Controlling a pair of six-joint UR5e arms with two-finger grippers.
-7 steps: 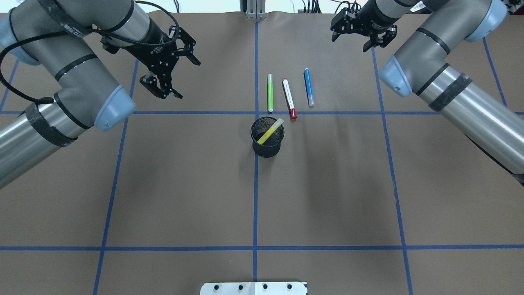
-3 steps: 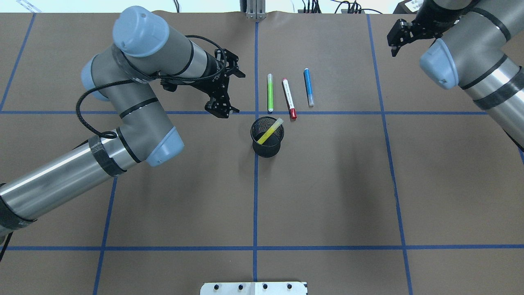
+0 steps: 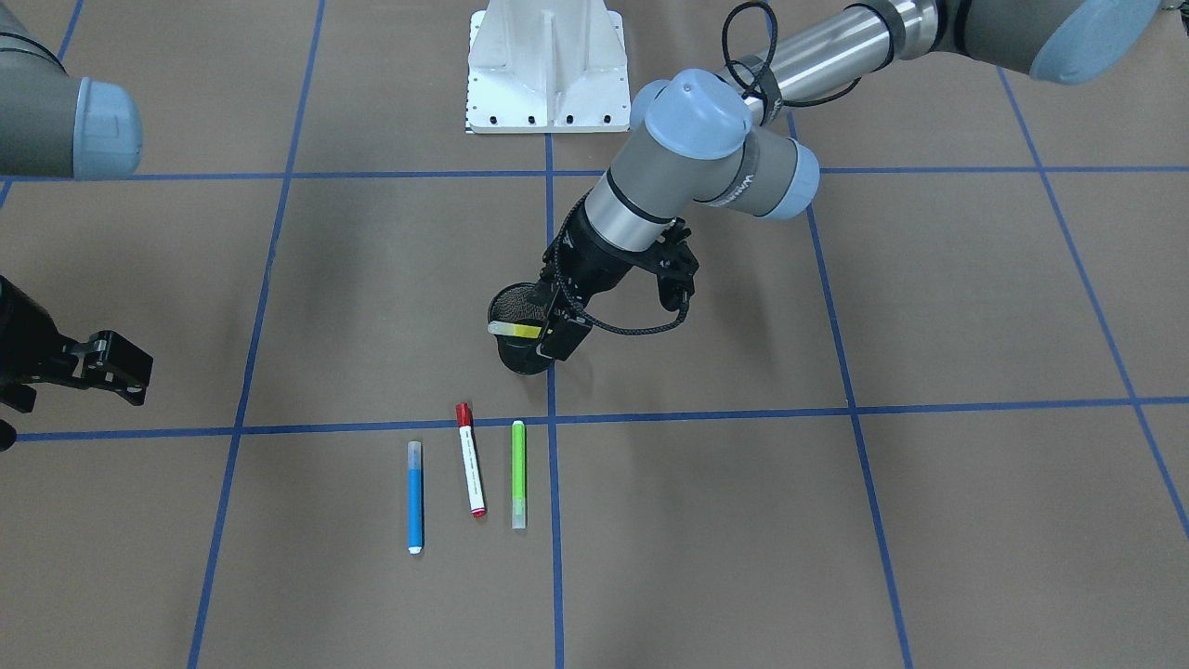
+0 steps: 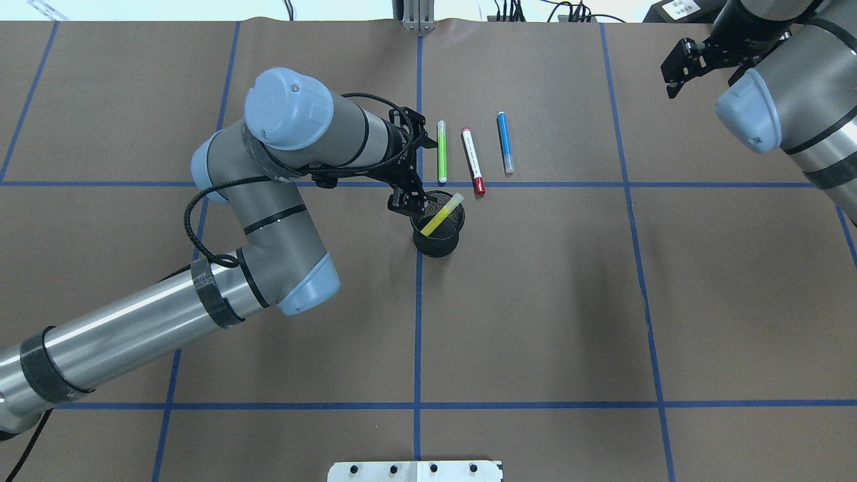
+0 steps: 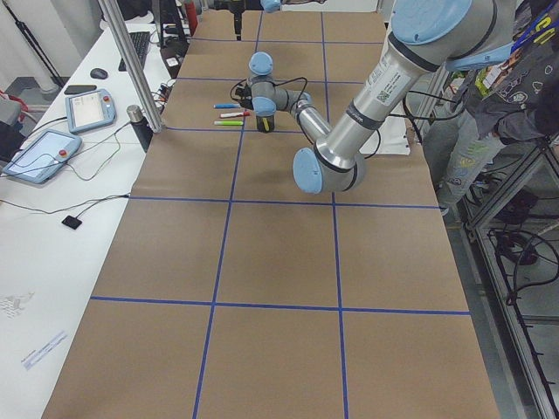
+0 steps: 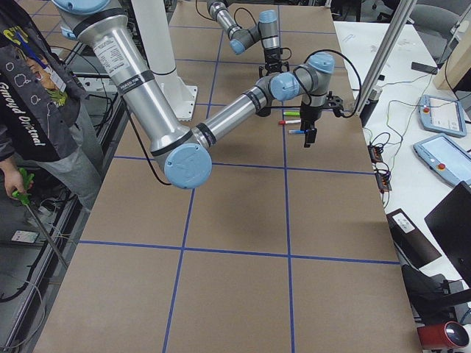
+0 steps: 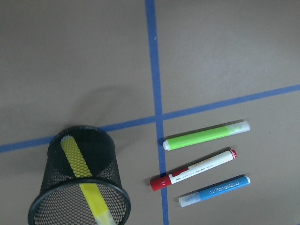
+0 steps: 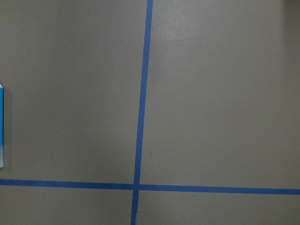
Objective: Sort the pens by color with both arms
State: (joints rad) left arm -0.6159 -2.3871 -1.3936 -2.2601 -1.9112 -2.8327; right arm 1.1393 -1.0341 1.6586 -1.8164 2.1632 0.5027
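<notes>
Three pens lie side by side past the tape cross: lime green (image 4: 442,152), white with a red cap (image 4: 473,161), blue (image 4: 505,142). The yellow pen (image 4: 442,214) leans inside the black mesh cup (image 4: 436,249). My left gripper (image 4: 416,173) is open and empty, just left of the cup's rim and beside the green pen. The left wrist view shows the cup (image 7: 51,183), yellow pen (image 7: 75,159), green (image 7: 206,136), red-capped (image 7: 194,168) and blue (image 7: 215,190) pens. My right gripper (image 4: 679,63) is open and empty, far to the right at the table's back. The blue pen's edge (image 8: 1,126) shows in its wrist view.
Blue tape lines grid the brown table (image 4: 535,301). The white pedestal base (image 3: 543,65) stands at the robot's edge. A side bench with tablets (image 5: 39,148) and a person (image 6: 37,88) border the table's ends.
My left arm has swung right, bringing its open gripper from the left half to the cup's rim. My right gripper has drawn back to the right. The pens have not moved.
</notes>
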